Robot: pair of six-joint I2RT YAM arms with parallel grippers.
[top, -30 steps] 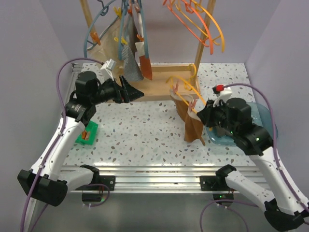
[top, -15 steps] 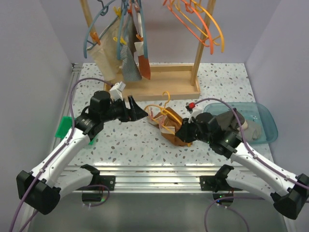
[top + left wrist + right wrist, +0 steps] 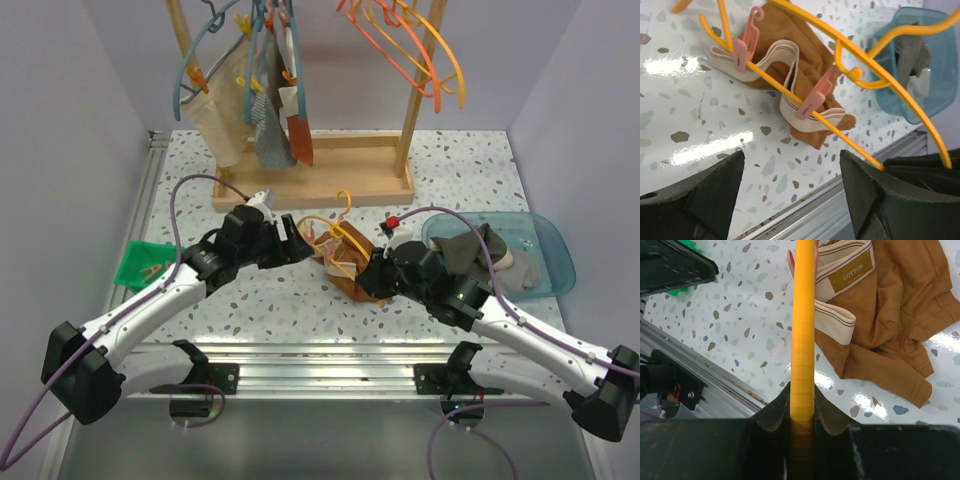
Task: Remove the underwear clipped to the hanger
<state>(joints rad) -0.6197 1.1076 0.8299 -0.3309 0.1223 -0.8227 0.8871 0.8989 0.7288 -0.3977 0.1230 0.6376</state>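
Observation:
The rust-brown underwear (image 3: 348, 280) lies crumpled on the table, its beige waistband held by two pink clips (image 3: 746, 42) of the yellow hanger (image 3: 338, 228). My right gripper (image 3: 376, 276) is shut on the hanger's bar (image 3: 803, 340), just right of the underwear (image 3: 890, 305). My left gripper (image 3: 300, 247) is open and empty, just left of the hanger. In the left wrist view the underwear (image 3: 790, 55) and the hanger bar (image 3: 790, 97) lie ahead of my open left gripper (image 3: 792, 185), not between its fingers (image 3: 690, 195).
A teal bin (image 3: 556, 270) with grey cloths sits at the right. A wooden rack (image 3: 330, 186) at the back holds hanging cloths (image 3: 265, 120) and orange hangers (image 3: 420, 50). A green object (image 3: 140, 262) lies at the left. The table's front rail (image 3: 840, 200) is close.
My right gripper lowered the hanger and underwear from the air onto the table and moved left. My left arm moved mostly down, to beside the hanger.

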